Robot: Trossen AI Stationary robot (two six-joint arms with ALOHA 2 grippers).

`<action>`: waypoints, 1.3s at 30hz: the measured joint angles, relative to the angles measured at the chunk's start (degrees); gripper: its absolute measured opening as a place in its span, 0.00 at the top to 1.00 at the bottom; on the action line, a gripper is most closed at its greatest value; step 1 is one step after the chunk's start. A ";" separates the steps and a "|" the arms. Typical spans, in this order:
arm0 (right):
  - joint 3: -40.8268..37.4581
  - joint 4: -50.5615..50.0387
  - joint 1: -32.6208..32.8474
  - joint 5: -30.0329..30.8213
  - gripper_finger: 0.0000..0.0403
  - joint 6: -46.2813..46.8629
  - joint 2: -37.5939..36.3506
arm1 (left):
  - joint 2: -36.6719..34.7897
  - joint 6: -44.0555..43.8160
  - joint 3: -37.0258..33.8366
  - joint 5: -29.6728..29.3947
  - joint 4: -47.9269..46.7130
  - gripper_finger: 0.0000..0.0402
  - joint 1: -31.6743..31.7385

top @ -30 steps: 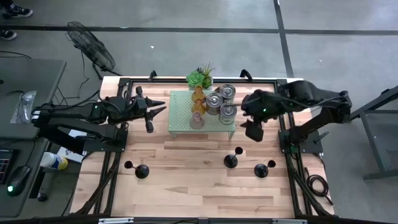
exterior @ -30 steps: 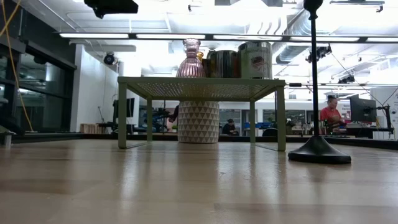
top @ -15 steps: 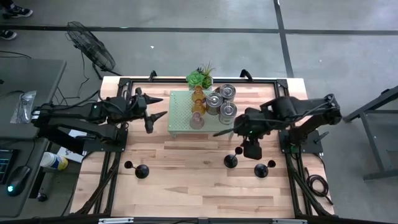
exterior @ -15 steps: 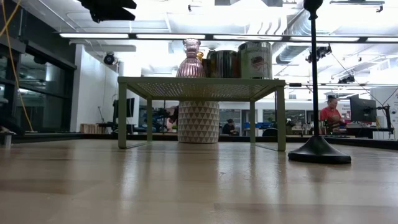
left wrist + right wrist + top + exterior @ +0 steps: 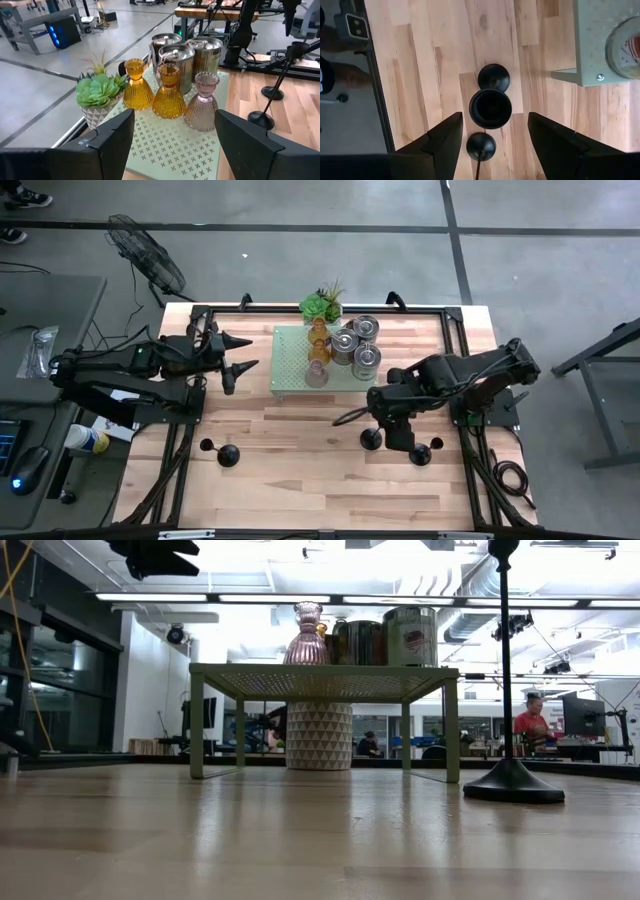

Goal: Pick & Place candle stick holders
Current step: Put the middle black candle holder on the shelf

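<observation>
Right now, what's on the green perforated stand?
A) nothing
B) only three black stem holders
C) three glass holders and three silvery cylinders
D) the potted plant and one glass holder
C: the left wrist view shows two amber glass holders, a pinkish glass holder and three silvery cylinders on the stand; the potted plant sits beside the stand, and the black holders stand on the table.

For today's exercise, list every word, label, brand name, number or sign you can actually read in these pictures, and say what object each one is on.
No text can be read anywhere in these pictures.
Silvery holder: bears a label with a reddish band, too blurred to read.
Other silvery holders: plain metal, no print visible.
Amber glass holders: no markings.
Pale green stand: only a punched pattern, no lettering.
</observation>
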 joint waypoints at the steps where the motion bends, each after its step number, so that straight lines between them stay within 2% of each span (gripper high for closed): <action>1: -0.01 0.02 0.00 0.02 0.45 0.54 0.04 | -0.09 -0.34 -0.01 0.01 -0.32 0.32 0.00; 10: -0.41 0.35 0.21 -0.99 0.22 4.55 0.24 | -0.08 -1.44 -0.02 0.26 -0.40 0.32 0.00; 14: -3.27 1.77 0.28 -0.93 0.18 4.43 0.31 | -0.06 -1.96 -0.02 0.24 -1.28 0.32 0.00; 20: -5.61 4.08 0.24 -1.82 0.20 4.62 0.31 | -0.06 -2.48 -0.02 0.25 -1.69 0.32 0.00; 39: -7.84 8.99 0.24 -1.64 0.38 3.12 0.31 | -0.08 -2.51 -0.07 0.22 -1.79 0.32 -0.01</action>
